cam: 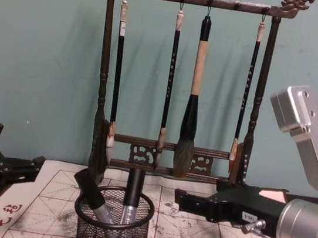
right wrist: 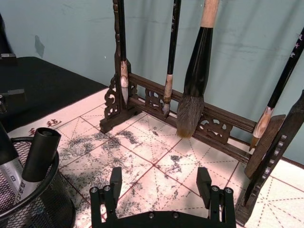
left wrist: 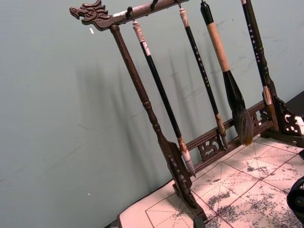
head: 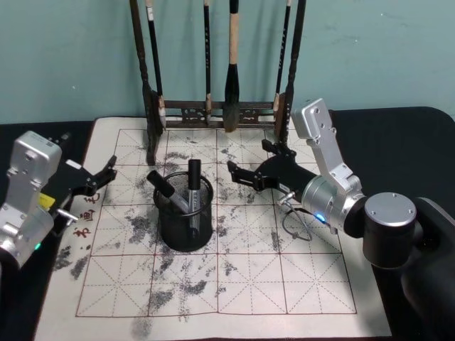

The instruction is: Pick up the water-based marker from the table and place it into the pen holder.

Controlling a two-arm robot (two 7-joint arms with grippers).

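The pen holder (head: pixel 183 226) is a black wire-mesh cup in the middle of the calligraphy mat. Two black-capped markers stand inside it. One water-based marker (head: pixel 193 186) is nearly upright and a second one (head: pixel 163 187) leans left. The chest view shows the holder (cam: pixel 109 226) with both markers (cam: pixel 132 197). My right gripper (head: pixel 247 155) hovers open and empty just right of the holder. In the right wrist view its fingers (right wrist: pixel 115 183) stand wide apart above the mat, with the holder (right wrist: pixel 33 209) beside them. My left gripper (head: pixel 94 190) rests open at the mat's left edge.
A tall dark wooden brush rack (head: pixel 213 112) with several hanging brushes stands at the back of the mat, close behind both grippers. The ink-stained grid mat (head: pixel 234 284) lies on a black table (head: pixel 398 135). Bare mat lies in front of the holder.
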